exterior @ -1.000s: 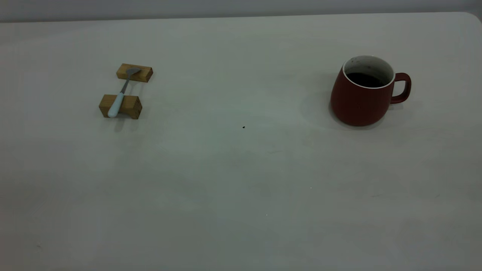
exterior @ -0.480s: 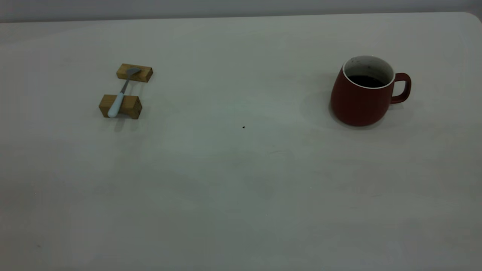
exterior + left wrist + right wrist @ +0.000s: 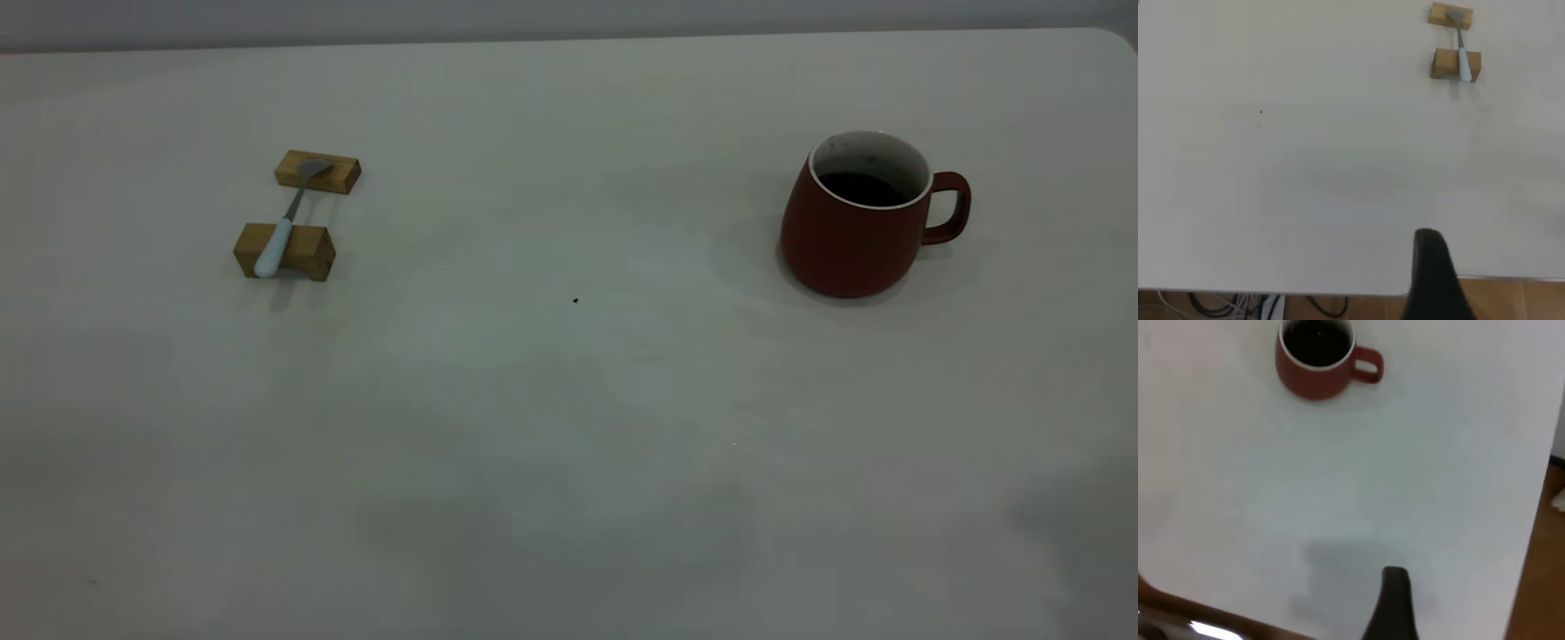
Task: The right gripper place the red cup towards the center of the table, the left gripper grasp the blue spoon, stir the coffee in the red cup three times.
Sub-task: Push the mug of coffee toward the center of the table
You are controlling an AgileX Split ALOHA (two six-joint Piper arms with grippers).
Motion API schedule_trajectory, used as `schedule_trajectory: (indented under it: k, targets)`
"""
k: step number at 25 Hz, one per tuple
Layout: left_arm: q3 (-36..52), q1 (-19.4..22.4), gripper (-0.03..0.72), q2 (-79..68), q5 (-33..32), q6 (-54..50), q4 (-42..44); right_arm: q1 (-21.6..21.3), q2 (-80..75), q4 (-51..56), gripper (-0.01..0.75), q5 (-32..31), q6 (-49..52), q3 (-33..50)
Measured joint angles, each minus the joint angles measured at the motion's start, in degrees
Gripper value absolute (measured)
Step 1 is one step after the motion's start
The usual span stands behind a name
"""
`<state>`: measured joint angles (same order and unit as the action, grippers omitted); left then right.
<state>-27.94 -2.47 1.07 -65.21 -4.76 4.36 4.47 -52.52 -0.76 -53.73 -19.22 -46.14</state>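
The red cup [image 3: 852, 233] stands at the right of the table [image 3: 569, 400], handle to the right, with dark coffee [image 3: 861, 188] inside. At the left, the blue spoon [image 3: 277, 240] lies across two blocks. Neither gripper shows in the exterior view. In the left wrist view my left gripper [image 3: 1433, 267] hangs over the table's near edge, far from the blue spoon [image 3: 1463, 61]. In the right wrist view my right gripper [image 3: 1395, 600] hovers over bare table, well short of the red cup [image 3: 1318, 370] and its coffee [image 3: 1317, 340].
Two tan wooden blocks [image 3: 284, 251] [image 3: 318, 172] carry the spoon. A tiny dark speck [image 3: 575, 300] marks the table's middle. Cables [image 3: 1238, 305] and brown floor [image 3: 1511, 300] lie past the table edge. The table's rounded corner [image 3: 1116, 40] is at the far right.
A soft shadow has come onto the table's lower right corner in the exterior view. The cup, the spoon and the blocks have not moved.
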Motion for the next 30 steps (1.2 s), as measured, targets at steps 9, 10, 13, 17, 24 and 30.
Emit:
schedule_trajectory:
  k: [9, 10, 13, 17, 24, 30]
  targets:
    - [0.0, 0.0, 0.55, 0.0, 0.0, 0.0, 0.0, 0.0, -33.91, -1.88, 0.708, 8.78, -19.27, -8.94]
    - [0.0, 0.0, 0.55, 0.0, 0.0, 0.0, 0.0, 0.0, -36.91, -1.88, 0.706, 9.69, -21.34, -10.76]
    - [0.0, 0.0, 0.55, 0.0, 0.0, 0.0, 0.0, 0.0, -45.87, -1.88, 0.701, 11.84, -26.65, -16.17]
    - [0.0, 0.0, 0.55, 0.0, 0.0, 0.0, 0.0, 0.0, -54.76, -2.07, 0.699, 13.14, -32.62, -21.63]
    - [0.0, 0.0, 0.55, 0.0, 0.0, 0.0, 0.0, 0.18, -64.54, -2.29, 0.696, 17.9, -42.29, -26.18]
    - [0.0, 0.0, 0.55, 0.0, 0.0, 0.0, 0.0, 2.18, -71.06, -2.42, 0.696, 19.28, -46.82, -30.31]
